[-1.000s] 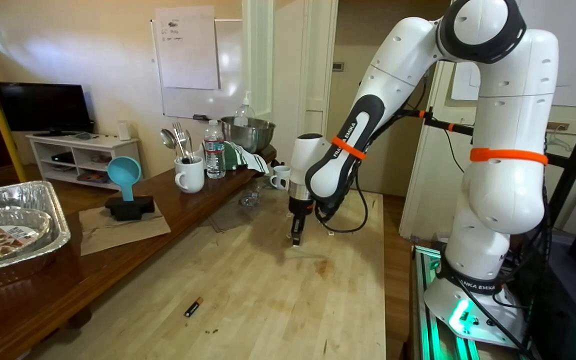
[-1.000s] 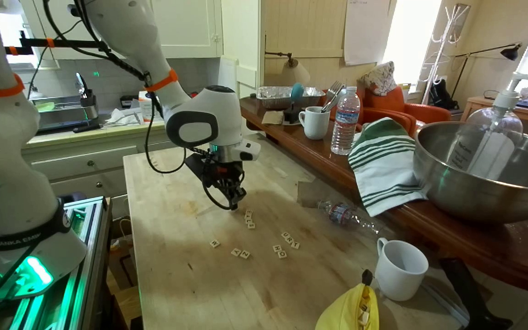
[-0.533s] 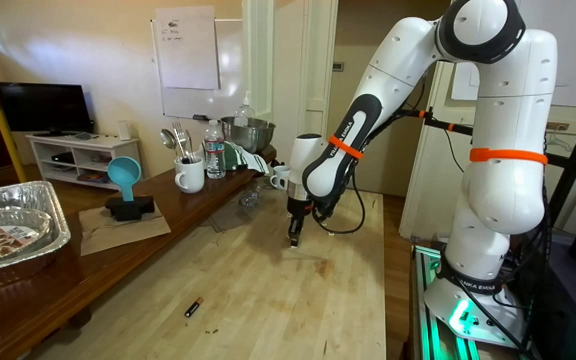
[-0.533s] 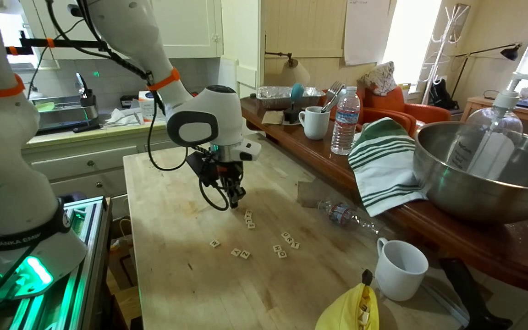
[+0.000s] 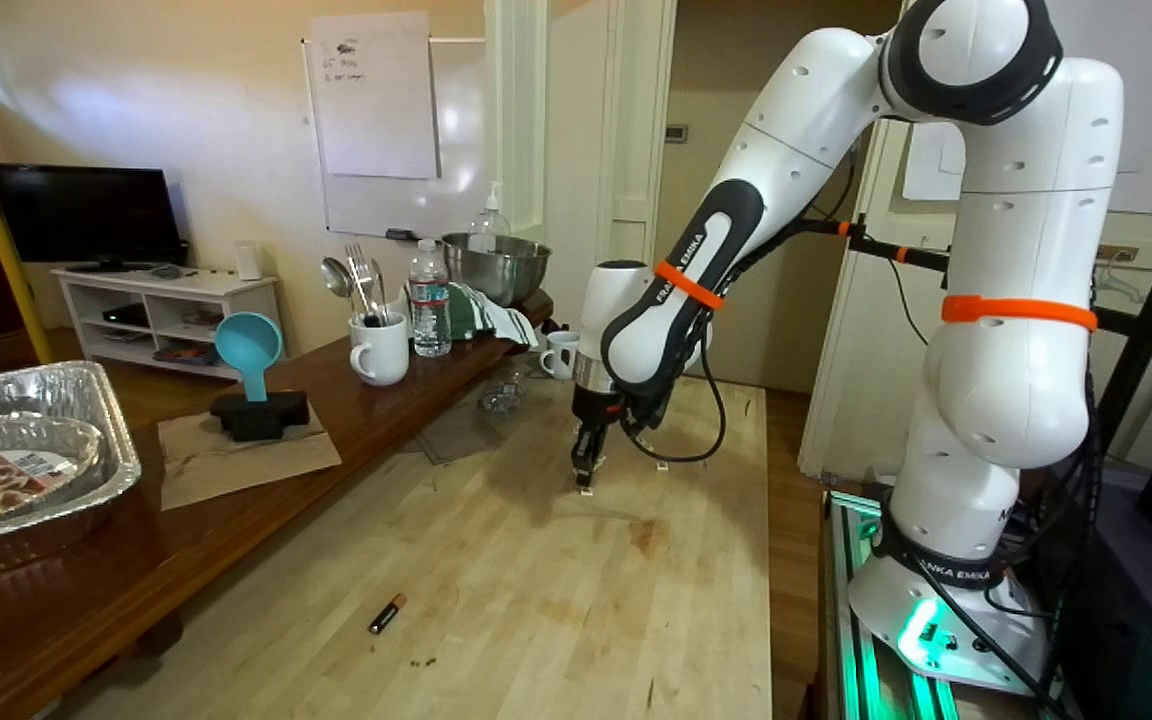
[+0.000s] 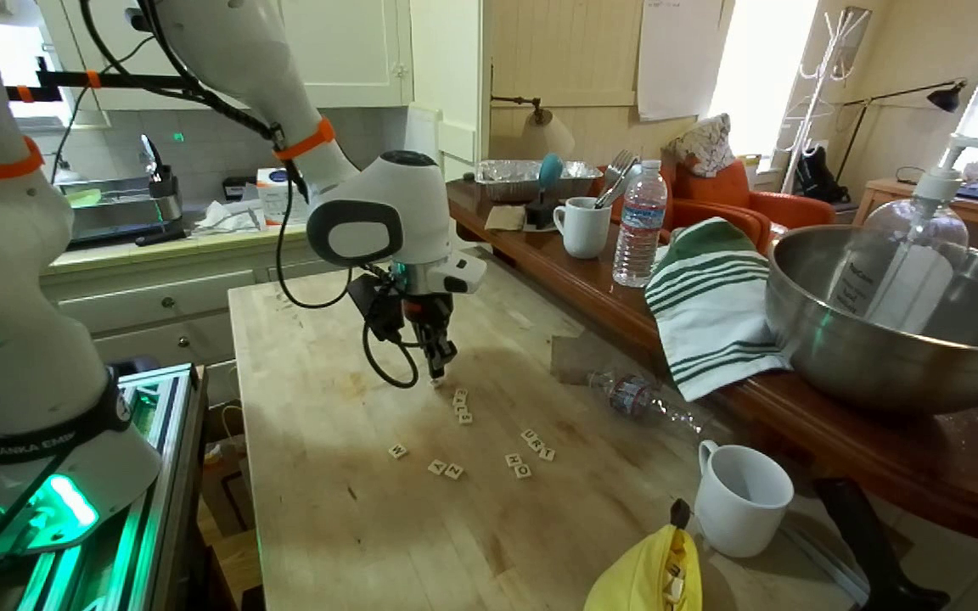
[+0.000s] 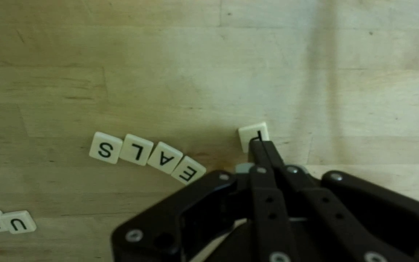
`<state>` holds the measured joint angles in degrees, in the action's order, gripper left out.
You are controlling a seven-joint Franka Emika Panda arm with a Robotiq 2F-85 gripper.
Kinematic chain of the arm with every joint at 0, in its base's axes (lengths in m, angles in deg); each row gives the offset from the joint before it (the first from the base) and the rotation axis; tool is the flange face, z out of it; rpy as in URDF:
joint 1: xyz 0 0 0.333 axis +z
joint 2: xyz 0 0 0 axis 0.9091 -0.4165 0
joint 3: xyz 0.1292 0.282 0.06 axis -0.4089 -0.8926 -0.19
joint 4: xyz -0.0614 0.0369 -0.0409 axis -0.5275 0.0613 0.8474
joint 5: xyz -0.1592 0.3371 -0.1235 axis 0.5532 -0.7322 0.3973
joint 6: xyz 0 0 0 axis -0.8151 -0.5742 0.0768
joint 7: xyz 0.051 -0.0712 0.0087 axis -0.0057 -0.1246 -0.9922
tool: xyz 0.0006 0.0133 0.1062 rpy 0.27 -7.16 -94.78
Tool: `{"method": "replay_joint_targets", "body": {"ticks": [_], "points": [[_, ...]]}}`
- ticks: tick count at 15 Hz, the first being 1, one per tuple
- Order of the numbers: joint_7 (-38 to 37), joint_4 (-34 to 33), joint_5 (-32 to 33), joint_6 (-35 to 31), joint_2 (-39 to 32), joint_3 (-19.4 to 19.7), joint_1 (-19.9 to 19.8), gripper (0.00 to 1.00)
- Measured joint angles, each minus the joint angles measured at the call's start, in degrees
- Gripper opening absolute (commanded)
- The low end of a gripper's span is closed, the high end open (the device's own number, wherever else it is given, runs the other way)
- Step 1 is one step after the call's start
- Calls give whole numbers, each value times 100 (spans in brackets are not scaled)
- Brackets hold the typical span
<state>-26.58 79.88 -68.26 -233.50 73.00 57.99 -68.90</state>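
Over the table, gripper hangs with fingertips pressed together, no gap, nothing seen between; tile lies on the wood right at the tips, partly covered, contact can't be told; with tips meeting like that it's likely under them rather than pinched; S tile, L tile, A tile and E tile lie face up off to one side, nearly edge to edge in a bent row, probably so the letters read together; in an exterior view cutlery stands in a mug, likely to keep it upright; tiles are cream, flat, squarish, black-lettered; table is pale wood, grained, scratched, stained; gripper black, angular; mug white, smooth, looks ceramic; pouch in an exterior view looks like soft yellow fabric; bowl is round, shiny metal.
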Motion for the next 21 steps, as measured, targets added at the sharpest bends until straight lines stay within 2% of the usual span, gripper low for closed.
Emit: {"method": "replay_joint_targets", "body": {"ticks": [7,16,21], "points": [[-7,-22,90,-97,-1,276,-56,0],[-260,-222,74,-627,-389,338,-92,0],[-327,-326,129,-708,-528,351,-92,0]]}}
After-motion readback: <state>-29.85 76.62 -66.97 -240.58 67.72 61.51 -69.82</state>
